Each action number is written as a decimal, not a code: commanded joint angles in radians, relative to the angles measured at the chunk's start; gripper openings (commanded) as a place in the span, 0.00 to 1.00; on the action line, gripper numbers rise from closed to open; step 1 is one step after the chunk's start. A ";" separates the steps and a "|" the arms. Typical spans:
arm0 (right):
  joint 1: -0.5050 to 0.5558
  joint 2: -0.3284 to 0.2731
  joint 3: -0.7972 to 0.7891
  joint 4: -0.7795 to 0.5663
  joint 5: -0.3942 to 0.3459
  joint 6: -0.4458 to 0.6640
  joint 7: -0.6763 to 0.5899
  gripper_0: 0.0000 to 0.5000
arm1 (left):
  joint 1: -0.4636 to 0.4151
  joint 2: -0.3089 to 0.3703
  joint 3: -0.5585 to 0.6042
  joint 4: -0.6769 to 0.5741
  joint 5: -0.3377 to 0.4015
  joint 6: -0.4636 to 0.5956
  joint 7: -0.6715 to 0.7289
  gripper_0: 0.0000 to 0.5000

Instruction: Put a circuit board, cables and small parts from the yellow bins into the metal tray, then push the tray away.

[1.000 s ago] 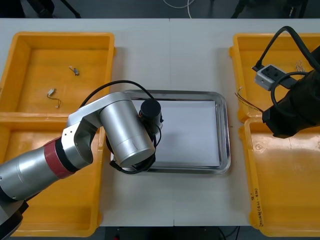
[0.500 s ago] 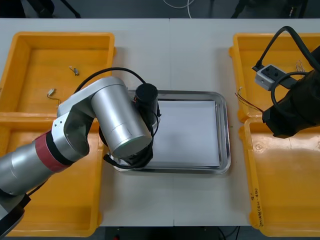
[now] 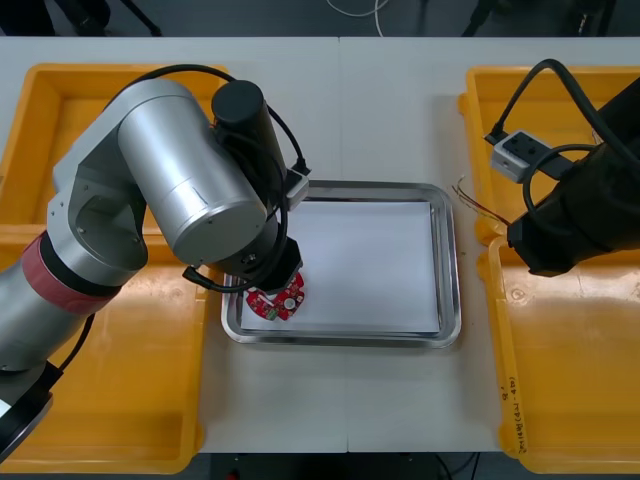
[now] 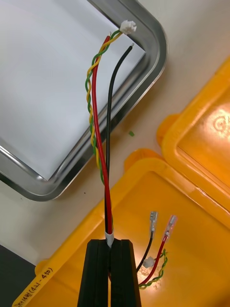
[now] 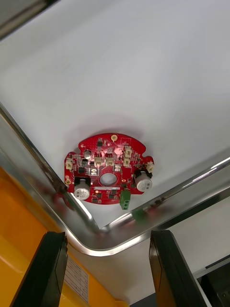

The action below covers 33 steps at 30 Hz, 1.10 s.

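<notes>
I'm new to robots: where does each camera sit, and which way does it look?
Front: above the robot, looking steeply down at the table; left arm over the tray, right arm over a bin.
Left wrist: on the left arm, looking down at the board in a tray corner; the open left gripper shows.
Right wrist: on the right arm, over a tray corner and a bin; the right gripper shut on cables.
Shared: front and left wrist both show the board.
</notes>
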 commanded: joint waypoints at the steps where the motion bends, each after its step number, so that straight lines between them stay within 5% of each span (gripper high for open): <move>1: -0.108 -0.016 0.117 -0.015 0.038 -0.022 0.040 0.00 | -0.054 -0.025 0.101 -0.045 0.016 0.008 0.018 1.00; 18: -0.254 0.215 0.381 0.086 0.113 -0.021 0.070 0.00 | -0.066 0.095 0.290 -0.017 0.029 0.008 -0.119 1.00; 24: -0.263 0.257 0.459 0.096 0.190 -0.022 0.115 0.00 | -0.066 0.139 0.371 0.049 0.066 0.008 -0.145 1.00; 33: -0.263 0.298 0.493 0.165 0.217 -0.022 0.308 0.00 | -0.066 0.182 0.466 0.172 -0.010 0.008 -0.269 1.00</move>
